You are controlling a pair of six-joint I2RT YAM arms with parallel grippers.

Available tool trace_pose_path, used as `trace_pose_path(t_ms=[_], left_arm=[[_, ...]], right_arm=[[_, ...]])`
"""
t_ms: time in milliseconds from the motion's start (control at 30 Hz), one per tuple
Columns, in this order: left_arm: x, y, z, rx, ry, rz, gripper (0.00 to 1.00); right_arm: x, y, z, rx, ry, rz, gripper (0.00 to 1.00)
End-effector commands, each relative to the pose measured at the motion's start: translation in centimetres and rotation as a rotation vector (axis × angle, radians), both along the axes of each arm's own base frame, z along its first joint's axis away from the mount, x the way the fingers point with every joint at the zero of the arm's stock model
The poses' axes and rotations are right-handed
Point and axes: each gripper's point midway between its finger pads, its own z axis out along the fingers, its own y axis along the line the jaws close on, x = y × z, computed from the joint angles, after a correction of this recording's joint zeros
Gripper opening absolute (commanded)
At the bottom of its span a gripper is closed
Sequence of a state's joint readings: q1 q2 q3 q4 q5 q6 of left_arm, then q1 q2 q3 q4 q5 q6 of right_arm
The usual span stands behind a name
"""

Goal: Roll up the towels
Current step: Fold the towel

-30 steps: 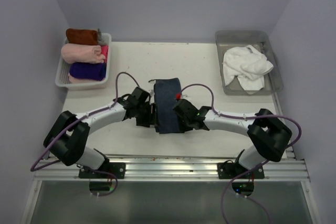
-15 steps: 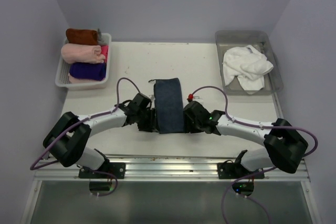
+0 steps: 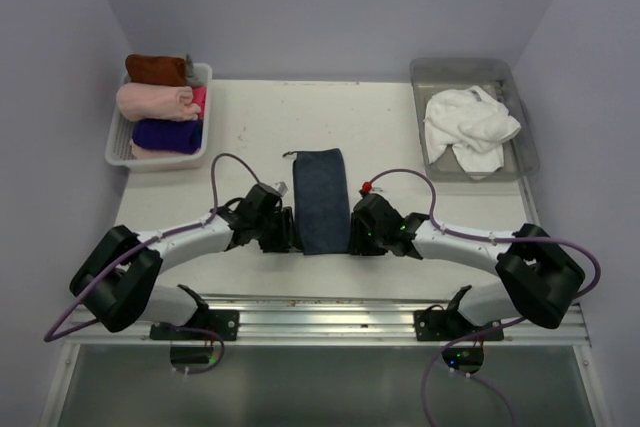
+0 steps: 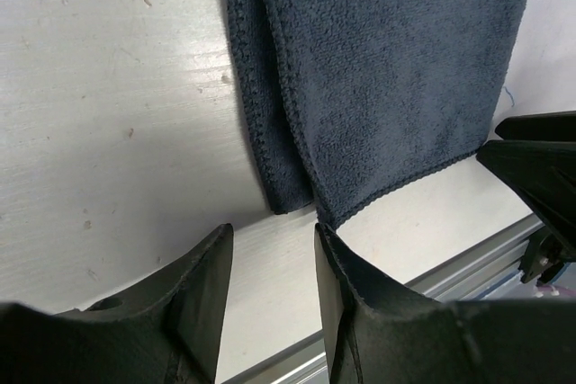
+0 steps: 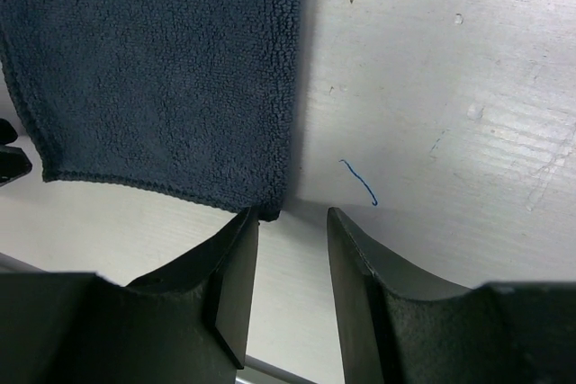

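Observation:
A dark slate-blue towel (image 3: pixel 321 200) lies folded flat as a long strip in the middle of the table. My left gripper (image 3: pixel 286 233) sits at its near left corner, open, with bare table between the fingers (image 4: pixel 274 245). The towel's corner (image 4: pixel 297 177) lies just beyond the fingertips. My right gripper (image 3: pixel 354 231) stands open at the near right corner (image 5: pixel 292 222), its left fingertip touching the towel's (image 5: pixel 162 69) hem. A white towel (image 3: pixel 468 127) lies crumpled in the grey bin. A rust-brown towel (image 3: pixel 155 69) sits rolled in the white basket.
The white basket (image 3: pixel 205 117) at the back left also holds a pale pink roll (image 3: pixel 155 100) and a purple roll (image 3: pixel 165 134). The grey bin (image 3: pixel 525 152) stands at the back right. An aluminium rail (image 3: pixel 320 312) runs along the table's near edge, close behind both grippers.
The right gripper has opened and come off the towel. Both grippers have slid back toward the near end of the blue towel, which now lies flat.

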State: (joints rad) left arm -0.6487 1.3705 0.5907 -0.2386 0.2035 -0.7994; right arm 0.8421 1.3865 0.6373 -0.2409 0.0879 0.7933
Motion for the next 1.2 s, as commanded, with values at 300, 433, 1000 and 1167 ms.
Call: trace_pose_path(t_ms=[300,433,1000,1167], left_arm=[[1.2,-0.9,0.3,-0.047,-0.053,0.035,0.47],[1.3,-1.0,0.0,-0.044,-0.046,0.036,0.54],[0.2,0.5,-2.9,0.068,0.030,0.063,0.40],[-0.2,1.1,-3.8,0.105,0.061,0.088,0.29]], right_arm=[[1.0,1.1,1.5,0.072,-0.041,-0.018,0.45],[0.9,1.2,1.3,0.066,-0.036,-0.013,0.43],[0.4,1.7,-0.2,0.081,0.011,-0.018,0.33],[0.4,1.6,-0.4,0.074,0.018,-0.016,0.33]])
